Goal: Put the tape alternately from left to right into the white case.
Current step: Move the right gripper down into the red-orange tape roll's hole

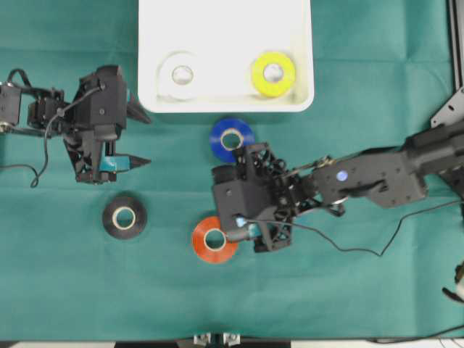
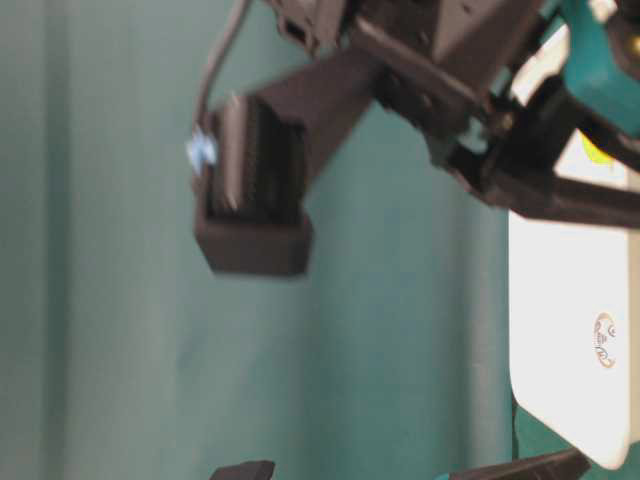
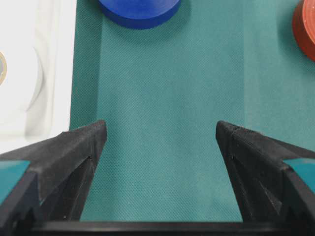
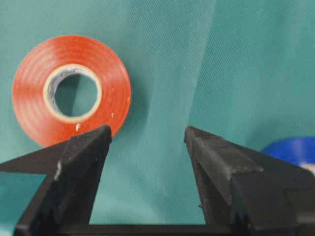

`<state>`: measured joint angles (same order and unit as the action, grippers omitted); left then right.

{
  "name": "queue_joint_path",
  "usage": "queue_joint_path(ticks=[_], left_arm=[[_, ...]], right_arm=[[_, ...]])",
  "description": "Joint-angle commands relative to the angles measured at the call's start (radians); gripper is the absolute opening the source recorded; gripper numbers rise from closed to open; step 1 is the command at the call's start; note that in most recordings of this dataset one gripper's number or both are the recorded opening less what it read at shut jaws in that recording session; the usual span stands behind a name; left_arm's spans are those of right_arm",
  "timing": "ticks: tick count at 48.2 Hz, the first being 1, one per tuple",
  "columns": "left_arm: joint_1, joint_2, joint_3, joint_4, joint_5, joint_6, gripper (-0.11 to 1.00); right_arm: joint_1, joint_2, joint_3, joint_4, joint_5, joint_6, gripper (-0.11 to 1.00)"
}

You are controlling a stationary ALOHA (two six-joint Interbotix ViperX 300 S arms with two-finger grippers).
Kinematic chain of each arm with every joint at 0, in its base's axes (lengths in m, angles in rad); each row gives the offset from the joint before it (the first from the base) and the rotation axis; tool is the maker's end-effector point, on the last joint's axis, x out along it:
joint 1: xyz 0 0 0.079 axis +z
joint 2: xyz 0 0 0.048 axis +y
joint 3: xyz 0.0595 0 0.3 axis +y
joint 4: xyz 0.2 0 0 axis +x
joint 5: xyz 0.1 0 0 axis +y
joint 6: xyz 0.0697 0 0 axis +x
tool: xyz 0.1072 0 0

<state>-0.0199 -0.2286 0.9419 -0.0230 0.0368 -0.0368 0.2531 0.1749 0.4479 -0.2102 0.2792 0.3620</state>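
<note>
Both black arms (image 1: 370, 177) trail thin black cables, with teal-padded wedge fingers (image 3: 74, 147).

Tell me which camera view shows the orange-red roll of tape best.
The right wrist view: the orange-red roll of tape with its pale core lies whole and close. Overhead it is small, partly under the right hand. The left wrist view catches only an edge; the table-level view shows none.

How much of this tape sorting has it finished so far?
Two rolls, white and yellow, already lie in the white case. The right gripper, open and empty, hovers beside the orange-red roll. Blue and black wait on the cloth.
</note>
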Motion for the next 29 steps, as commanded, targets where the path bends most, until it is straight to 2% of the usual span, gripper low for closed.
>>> queue_joint_path(ticks=[1, 10, 29], left_arm=[[-0.003, -0.009, -0.006, -0.003, -0.006, 0.0, 0.61], [-0.003, -0.009, -0.005, -0.003, 0.0, -0.002, 0.61], [-0.003, -0.009, -0.008, -0.003, 0.018, -0.003, 0.61]], right_arm=[[0.006, 0.006, -0.058, 0.003, 0.017, 0.006, 0.69], [0.018, 0.066, -0.121, 0.003, 0.041, 0.049, 0.69], [0.032, 0.115, -0.147, 0.003, 0.08, 0.104, 0.69]])
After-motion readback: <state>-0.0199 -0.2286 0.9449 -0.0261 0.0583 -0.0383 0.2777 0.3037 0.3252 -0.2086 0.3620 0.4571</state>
